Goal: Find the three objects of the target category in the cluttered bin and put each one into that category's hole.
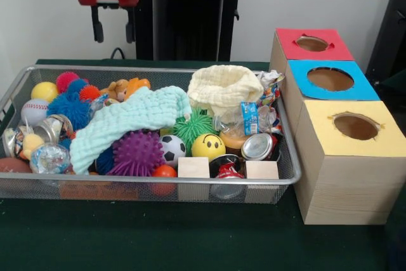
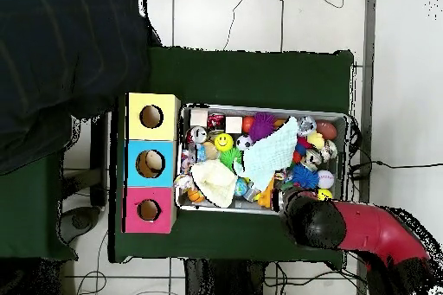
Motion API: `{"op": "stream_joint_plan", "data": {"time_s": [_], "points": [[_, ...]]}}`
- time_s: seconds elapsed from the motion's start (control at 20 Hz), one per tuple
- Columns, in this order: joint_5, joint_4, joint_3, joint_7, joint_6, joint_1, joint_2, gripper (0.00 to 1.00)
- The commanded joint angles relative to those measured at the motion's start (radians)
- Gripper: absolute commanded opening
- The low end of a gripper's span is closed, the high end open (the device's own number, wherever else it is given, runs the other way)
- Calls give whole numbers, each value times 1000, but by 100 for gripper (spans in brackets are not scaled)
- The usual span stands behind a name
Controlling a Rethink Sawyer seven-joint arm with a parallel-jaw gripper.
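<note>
A Sawyer arm's gripper (image 1: 114,32) hangs above the far end of a wire-mesh bin (image 1: 82,185), its jaws parted and holding nothing, with the search for the target objects apparently not yet begun. Which category is wanted cannot be told from the scene. Well below the jaws and spread away from them lies the clutter: a pale mint waffle-weave cloth (image 1: 127,122) draped across the middle, a cream cloth (image 1: 223,88) bunched beyond it, a spiky purple rubber ball (image 1: 136,152), a fuzzy blue ball (image 1: 68,108), a smooth yellow smiley ball (image 1: 208,146), a small soccer ball (image 1: 171,149), a shiny crushed can (image 1: 259,146) and two plain wooden cubes (image 1: 193,168) against the bin's front wall. Far off to the side of the jaws, on the green tabletop (image 1: 190,239), stand three wooden boxes with round holes, topped red (image 1: 288,46), blue (image 1: 304,84) and yellow (image 1: 330,132). The next move likely calls for a descent into the bin, and the soft cloths may need shifting, since they cover much of the pile.
</note>
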Motion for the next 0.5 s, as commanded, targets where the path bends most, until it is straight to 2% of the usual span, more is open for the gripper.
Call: {"op": "stream_joint_plan", "data": {"time_s": [0.05,0.5], "points": [[-140,-54,31,-68,-101,-15,124,100],[-222,-104,-5,-22,-147,-16,203,100]]}}
